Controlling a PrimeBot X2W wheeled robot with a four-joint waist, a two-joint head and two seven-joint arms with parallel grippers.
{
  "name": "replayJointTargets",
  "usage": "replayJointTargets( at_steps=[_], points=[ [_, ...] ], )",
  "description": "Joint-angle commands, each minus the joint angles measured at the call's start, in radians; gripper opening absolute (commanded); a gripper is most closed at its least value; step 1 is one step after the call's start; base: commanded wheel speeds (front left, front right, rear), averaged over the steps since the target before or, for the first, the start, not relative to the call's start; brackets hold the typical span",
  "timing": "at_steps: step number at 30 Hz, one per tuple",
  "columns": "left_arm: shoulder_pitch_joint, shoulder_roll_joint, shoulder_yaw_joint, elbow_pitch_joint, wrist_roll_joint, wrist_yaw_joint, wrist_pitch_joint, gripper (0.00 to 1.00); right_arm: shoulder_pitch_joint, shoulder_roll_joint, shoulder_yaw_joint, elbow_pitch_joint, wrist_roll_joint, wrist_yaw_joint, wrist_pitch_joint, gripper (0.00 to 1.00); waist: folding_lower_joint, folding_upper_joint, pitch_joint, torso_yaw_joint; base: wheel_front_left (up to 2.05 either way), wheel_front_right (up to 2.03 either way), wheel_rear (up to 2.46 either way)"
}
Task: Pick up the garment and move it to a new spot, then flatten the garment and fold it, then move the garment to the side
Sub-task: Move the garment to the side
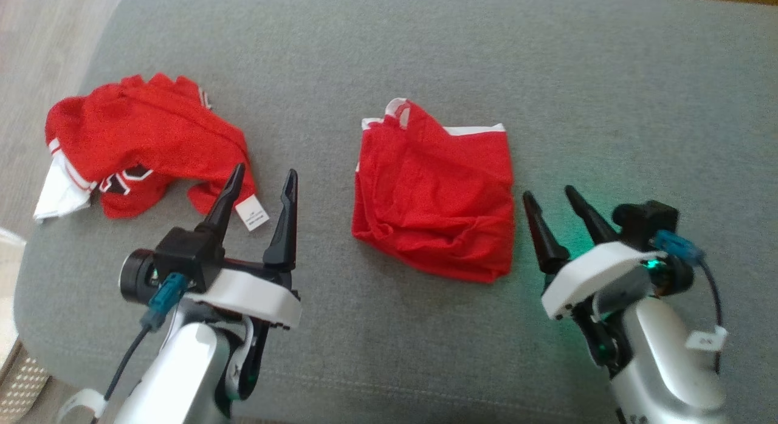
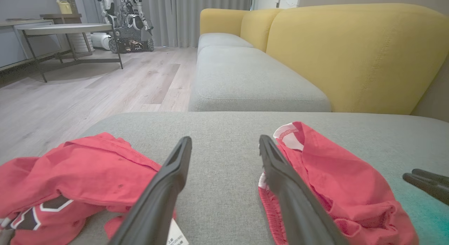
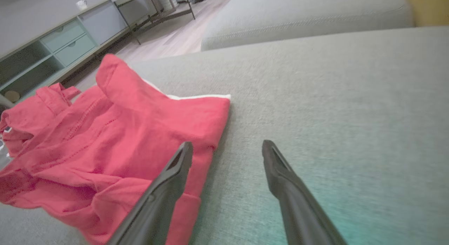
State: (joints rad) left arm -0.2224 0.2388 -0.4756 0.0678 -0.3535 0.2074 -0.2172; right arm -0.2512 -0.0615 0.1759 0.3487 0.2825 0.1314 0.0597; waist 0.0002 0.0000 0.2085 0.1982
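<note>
The garment [image 1: 140,138], a crumpled red T-shirt with a white sleeve, black print and a small white tag [image 1: 251,212], lies at the left of the grey cushion [image 1: 608,96]. My left gripper [image 1: 264,172] hovers open just right of it, one finger over the tag, holding nothing. In the left wrist view the garment [image 2: 70,174] lies left of the open left gripper [image 2: 225,139]. My right gripper [image 1: 549,192] stands open and empty beside the right edge of a smaller red garment [image 1: 434,199]. The right wrist view has the right gripper [image 3: 228,144] at that garment's edge [image 3: 140,132].
The smaller red garment [image 2: 333,178] with thin white edging lies mid-cushion between the grippers. Bare grey cushion stretches behind and to the right. Beyond are a yellow sofa back [image 2: 350,55], a second grey seat [image 2: 245,80], wooden floor [image 2: 87,94], a table [image 2: 66,29] and a cabinet [image 3: 52,45].
</note>
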Motion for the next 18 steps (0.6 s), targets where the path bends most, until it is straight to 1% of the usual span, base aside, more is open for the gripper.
replayJointTargets(
  at_steps=[1,4,6,10,13,15,16,18],
  points=[
    [-0.053,0.008,0.031,-0.021,0.012,-0.003,-0.012,1.00,-0.048,0.008,0.039,0.014,0.013,-0.001,-0.016,1.00,-0.0002,0.0000,0.019,0.020,0.00,0.00,0.00],
    [-0.065,-0.004,0.026,-0.006,0.011,-0.009,-0.019,1.00,-0.086,0.010,0.088,0.098,0.036,-0.001,-0.017,1.00,-0.0002,0.0000,0.031,0.030,0.00,0.00,0.00],
    [-0.068,-0.010,0.024,0.002,0.010,-0.012,-0.024,1.00,-0.100,0.011,0.132,0.132,0.053,-0.001,-0.016,1.00,-0.0002,0.0000,0.036,0.032,0.00,0.00,0.00],
    [-0.072,-0.019,0.024,0.013,0.010,-0.013,-0.031,1.00,-0.108,0.011,0.216,0.169,0.089,-0.001,0.000,1.00,-0.0002,0.0000,0.045,0.030,0.00,0.00,0.00],
    [-0.076,-0.023,0.025,0.019,0.011,-0.014,-0.035,1.00,-0.107,0.011,0.258,0.180,0.108,-0.001,0.017,1.00,-0.0002,0.0000,0.049,0.024,0.00,0.00,0.00],
    [-0.080,-0.024,0.026,0.023,0.011,-0.016,-0.036,1.00,-0.112,0.011,0.269,0.185,0.114,-0.001,0.025,0.28,-0.0002,0.0000,0.051,0.019,0.00,0.00,0.00],
    [-0.083,-0.025,0.027,0.025,0.011,-0.018,-0.037,1.00,-0.114,0.011,0.272,0.186,0.119,-0.001,0.026,0.00,-0.0002,0.0000,0.052,0.017,0.00,0.00,0.00],
    [-0.086,-0.028,0.027,0.028,0.011,-0.019,-0.039,1.00,-0.123,0.011,0.273,0.191,0.122,-0.001,0.031,0.00,-0.0002,0.0000,0.052,0.013,0.00,0.00,0.00]
  ],
)
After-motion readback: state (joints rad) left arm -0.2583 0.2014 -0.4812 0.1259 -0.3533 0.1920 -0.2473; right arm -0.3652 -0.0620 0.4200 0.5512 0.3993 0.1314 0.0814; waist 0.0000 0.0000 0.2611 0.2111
